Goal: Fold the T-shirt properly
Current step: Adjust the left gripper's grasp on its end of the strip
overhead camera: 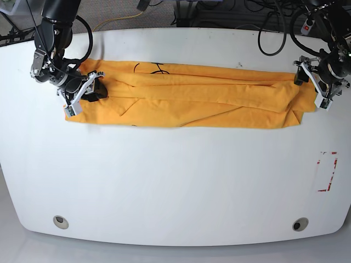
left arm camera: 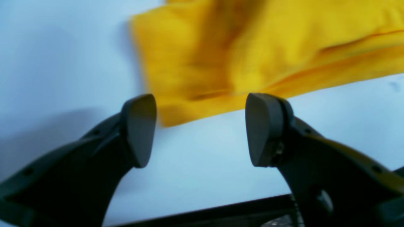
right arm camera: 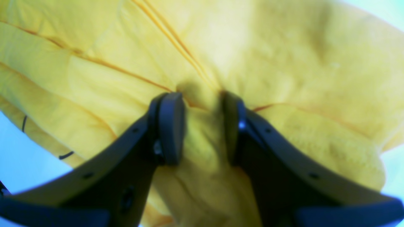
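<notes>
Orange-yellow T-shirt [overhead camera: 186,101] lay as a long band across white bench [overhead camera: 175,181]; left claw [left arm camera: 201,129] gaped empty beside one end, right claw [right arm camera: 202,126] pinched cloth; crosswise fold probably needed next

Two black arms are being seen, each with dark cables looping along it. The left claw [left arm camera: 201,129] is being shown as two curved black fingers [left arm camera: 139,129] ending in flat, rounded grey pads, small screw holes dotting their outer sides. The right claw [right arm camera: 199,127] is being shown with the same black build, white brackets framing it from above.
</notes>
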